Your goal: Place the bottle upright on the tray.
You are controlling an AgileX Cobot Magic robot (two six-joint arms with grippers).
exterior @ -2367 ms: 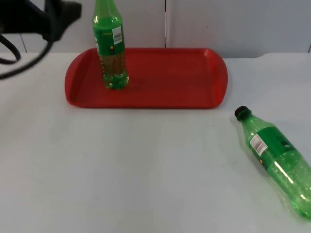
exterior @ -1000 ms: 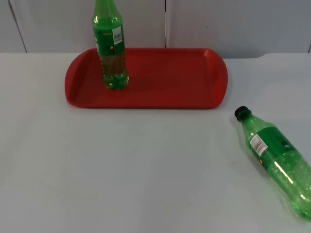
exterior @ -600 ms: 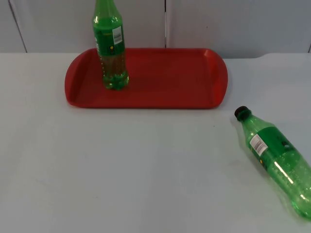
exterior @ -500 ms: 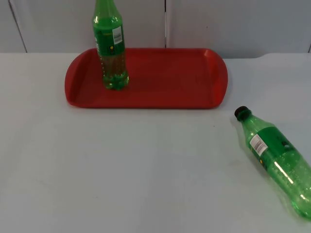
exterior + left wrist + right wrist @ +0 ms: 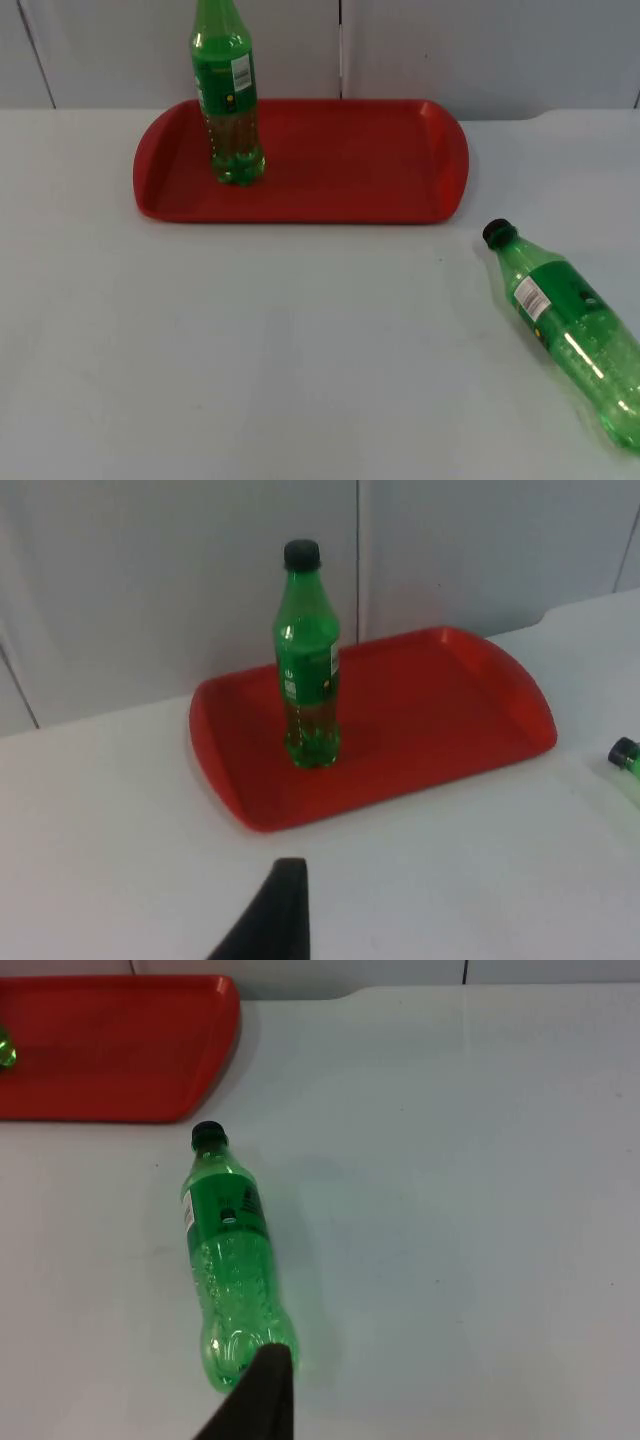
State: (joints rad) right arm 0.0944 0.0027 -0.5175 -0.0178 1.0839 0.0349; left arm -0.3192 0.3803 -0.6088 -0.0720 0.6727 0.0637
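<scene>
Bottle (image 5: 567,330) lying on table (image 5: 300,350), right of tray (image 5: 350,160); second bottle (image 5: 228,95) upright on tray. Finger gap impossible to tell. Best gripped mid-body, then tipped upright.

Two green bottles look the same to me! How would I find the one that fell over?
Start at the big red tray by the grey wall, then go past its rounded right end onto the white table. There lies the fallen bottle, black cap pointing toward the tray. The other green bottle stands upright on the tray; this one lies flat, off it.
</scene>
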